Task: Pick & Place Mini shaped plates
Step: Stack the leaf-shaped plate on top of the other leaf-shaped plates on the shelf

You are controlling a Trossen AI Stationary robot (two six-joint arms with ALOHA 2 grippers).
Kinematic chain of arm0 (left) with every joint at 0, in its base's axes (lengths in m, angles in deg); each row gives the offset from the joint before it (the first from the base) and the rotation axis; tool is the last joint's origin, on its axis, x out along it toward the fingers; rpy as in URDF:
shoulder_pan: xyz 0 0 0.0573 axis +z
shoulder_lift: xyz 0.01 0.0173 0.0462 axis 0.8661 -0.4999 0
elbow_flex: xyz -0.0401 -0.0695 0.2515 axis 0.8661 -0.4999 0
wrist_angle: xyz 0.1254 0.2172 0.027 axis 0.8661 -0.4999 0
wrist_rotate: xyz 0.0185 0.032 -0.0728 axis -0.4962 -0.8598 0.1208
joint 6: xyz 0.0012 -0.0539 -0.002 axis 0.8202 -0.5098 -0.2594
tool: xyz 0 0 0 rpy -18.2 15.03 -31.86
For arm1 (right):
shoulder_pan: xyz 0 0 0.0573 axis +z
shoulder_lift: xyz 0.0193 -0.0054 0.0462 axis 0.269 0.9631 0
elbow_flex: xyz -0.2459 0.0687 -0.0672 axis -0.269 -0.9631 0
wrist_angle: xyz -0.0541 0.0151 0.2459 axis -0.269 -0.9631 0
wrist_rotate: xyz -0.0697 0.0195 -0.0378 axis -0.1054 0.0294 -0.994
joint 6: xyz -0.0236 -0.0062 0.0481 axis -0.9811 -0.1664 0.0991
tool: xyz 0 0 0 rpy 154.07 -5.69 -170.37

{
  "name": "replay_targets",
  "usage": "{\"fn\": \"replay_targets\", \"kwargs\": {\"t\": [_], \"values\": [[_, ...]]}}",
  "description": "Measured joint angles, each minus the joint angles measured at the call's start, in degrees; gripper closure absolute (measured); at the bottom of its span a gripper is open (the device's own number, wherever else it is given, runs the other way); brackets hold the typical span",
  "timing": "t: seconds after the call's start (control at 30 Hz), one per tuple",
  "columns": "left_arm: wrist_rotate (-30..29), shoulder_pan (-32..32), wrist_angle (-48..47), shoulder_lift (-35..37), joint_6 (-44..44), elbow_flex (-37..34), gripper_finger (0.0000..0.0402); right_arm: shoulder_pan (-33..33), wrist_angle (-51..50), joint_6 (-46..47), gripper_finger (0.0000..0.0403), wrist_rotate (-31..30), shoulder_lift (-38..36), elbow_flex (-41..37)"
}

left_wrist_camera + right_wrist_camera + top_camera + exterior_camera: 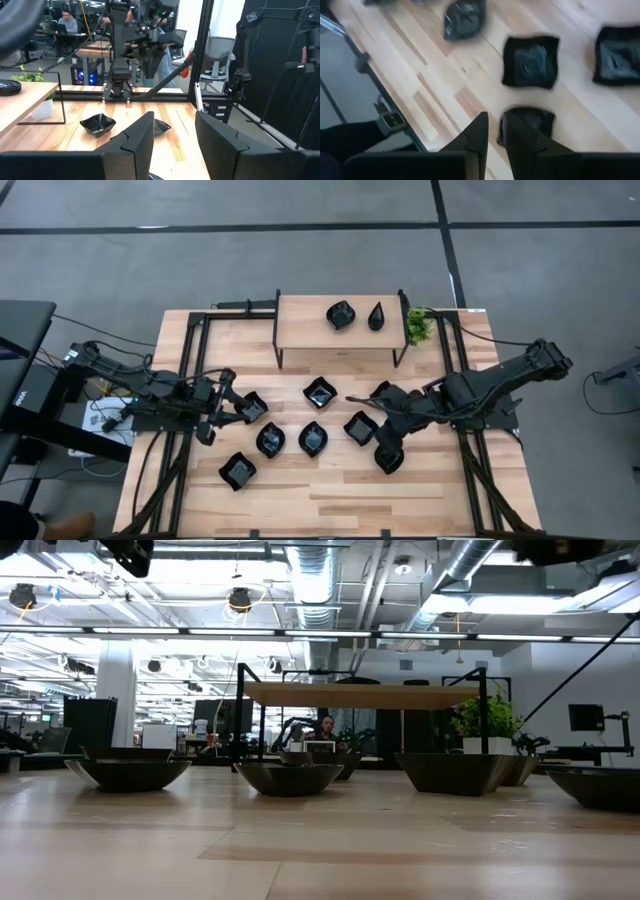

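Black plate (531,121) beyond right gripper (495,116) jaws, not held | left gripper (174,117) jaws apart, empty

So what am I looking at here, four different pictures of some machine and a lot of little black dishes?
It is one moment seen by four cameras: one overhead, one at table height, and one on each arm's wrist. Two dark robot arms reach over a wooden table. Each ends in a two-fingered tool. The left tool is open beside a small black plate, holding nothing. The right tool hangs over another plate, its fingers close together; its wrist view shows that plate just past them, not gripped. Several more mini plates lie on the table, and two sit on a small raised shelf next to a green plant.
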Motion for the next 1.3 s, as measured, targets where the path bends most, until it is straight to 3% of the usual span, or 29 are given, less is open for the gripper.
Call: {"fn": "replay_targets", "kwargs": {"t": [0.17,0.43,0.9,1.3], "values": [[0.0,0.0,0.0,0.0,-0.2,0.0,0.0257,0.9,-5.8,8.3,0.0349,6.0,0.0,-0.5],[0.0,0.0,0.1,0.0,-0.6,0.0,0.0257,4.9,-8.9,16.2,0.0349,5.9,1.5,-0.6],[0.0,0.0,0.4,0.0,-0.6,0.0,0.0257,4.4,-13.3,11.2,0.0346,8.5,14.7,-0.6],[0.0,0.0,0.4,0.0,-0.5,0.0,0.0257,4.5,-20.0,10.1,0.0349,5.5,11.8,-0.5]]}}
